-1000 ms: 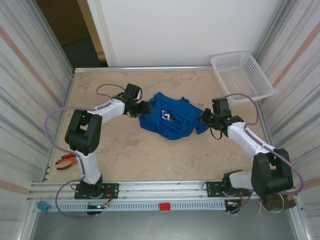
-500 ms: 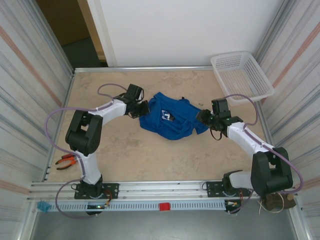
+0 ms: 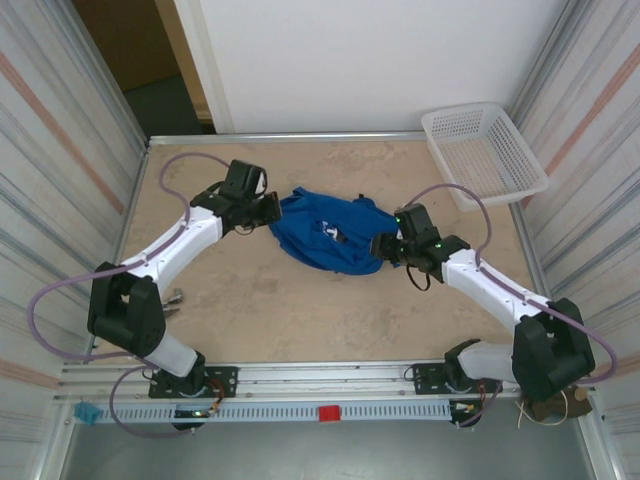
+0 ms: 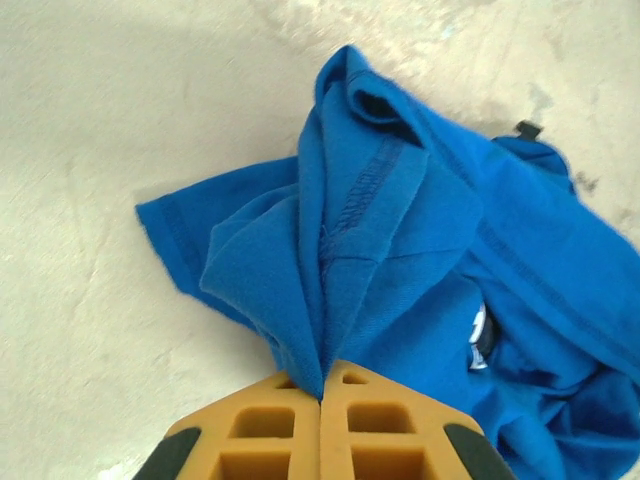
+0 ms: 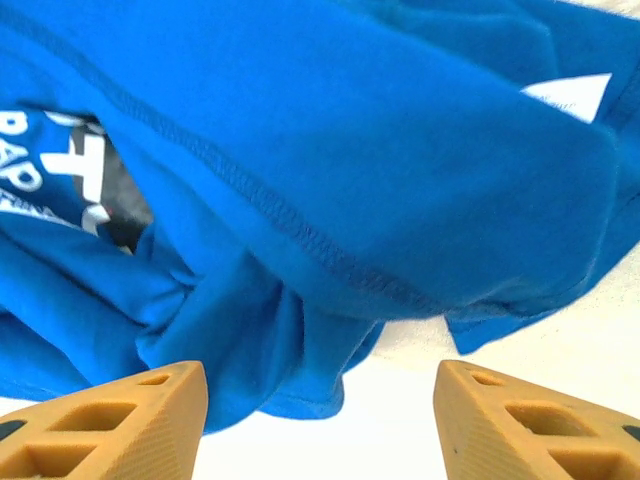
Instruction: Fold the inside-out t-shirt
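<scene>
Beige worktop (image 3: 250, 300), with the inside-out t-shirt (image 3: 325, 235) crumpled at its middle.
We see the left jaws pressed together on a fold of blue cloth at the shirt's left edge; the right jaws stand apart at its right edge, gripping nothing. 1 white basket (image 3: 483, 150) sits at the far right corner.

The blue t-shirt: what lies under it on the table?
Bare beige table shows all around the t-shirt, and next to its hanging hem in the right wrist view. Whatever lies beneath the crumpled middle is covered by cloth, so it cannot be seen.
</scene>
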